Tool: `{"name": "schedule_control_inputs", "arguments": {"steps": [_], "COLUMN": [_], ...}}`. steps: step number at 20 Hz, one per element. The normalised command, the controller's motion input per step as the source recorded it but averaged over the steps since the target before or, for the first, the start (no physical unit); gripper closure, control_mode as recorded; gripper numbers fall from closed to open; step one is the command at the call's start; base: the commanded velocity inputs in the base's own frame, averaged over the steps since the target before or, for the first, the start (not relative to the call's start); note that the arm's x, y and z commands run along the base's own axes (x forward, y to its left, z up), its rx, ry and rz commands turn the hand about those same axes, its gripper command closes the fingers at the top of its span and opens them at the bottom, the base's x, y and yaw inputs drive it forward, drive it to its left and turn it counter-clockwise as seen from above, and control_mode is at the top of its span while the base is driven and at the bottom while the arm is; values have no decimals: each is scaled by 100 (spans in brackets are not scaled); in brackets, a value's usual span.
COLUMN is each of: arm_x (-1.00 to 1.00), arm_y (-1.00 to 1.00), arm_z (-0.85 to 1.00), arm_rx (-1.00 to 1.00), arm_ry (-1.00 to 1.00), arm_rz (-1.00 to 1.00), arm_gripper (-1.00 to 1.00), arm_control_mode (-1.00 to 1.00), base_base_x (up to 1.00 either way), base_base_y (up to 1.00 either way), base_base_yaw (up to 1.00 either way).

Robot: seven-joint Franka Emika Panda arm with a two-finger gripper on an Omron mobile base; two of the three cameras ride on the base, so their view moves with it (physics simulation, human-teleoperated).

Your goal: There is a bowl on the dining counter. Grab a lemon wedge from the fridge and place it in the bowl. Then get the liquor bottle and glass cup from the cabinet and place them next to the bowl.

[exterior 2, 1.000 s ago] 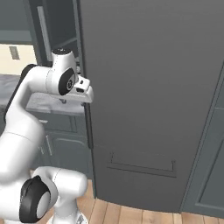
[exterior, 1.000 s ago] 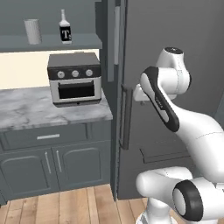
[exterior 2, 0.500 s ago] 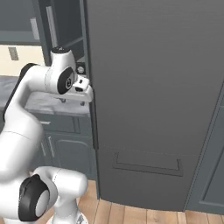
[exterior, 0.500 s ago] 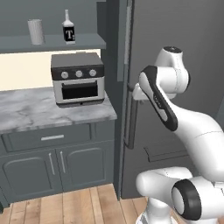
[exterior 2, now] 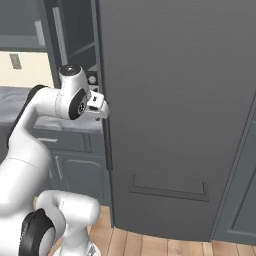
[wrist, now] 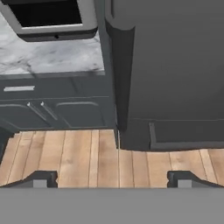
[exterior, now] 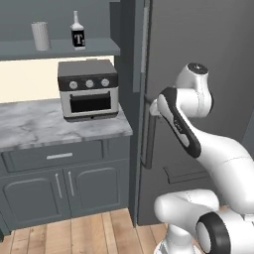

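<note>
Gripper (wrist: 111,177) spread wide, empty, centre frame by fridge (exterior: 198,44) handle (exterior: 147,84) | lined up to pull door | liquor bottle (exterior: 77,32), glass cup (exterior: 41,35) shelved upper left

Shut fridge (exterior 2: 175,115) door before the jaws
</note>
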Motion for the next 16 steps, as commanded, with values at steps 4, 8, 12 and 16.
{"name": "schedule_control_inputs", "arguments": {"steps": [4, 8, 12, 16], "arm_x": [51, 66, 63, 58], "arm_y": [-1, -1, -13, -17], "arm_z": [-35, -30, -28, -21], "arm_rx": [0, 0, 0, 0], "arm_ry": [-26, -18, -11, -7], "arm_rz": [2, 0, 0, 0], "arm_gripper": [-100, -100, -100, -100], "arm_control_mode": [-100, -100, -100, -100], "base_base_x": [0, 0, 0, 0], "base_base_y": [0, 0, 0, 0], "base_base_yaw": [0, 0, 0, 0]}}
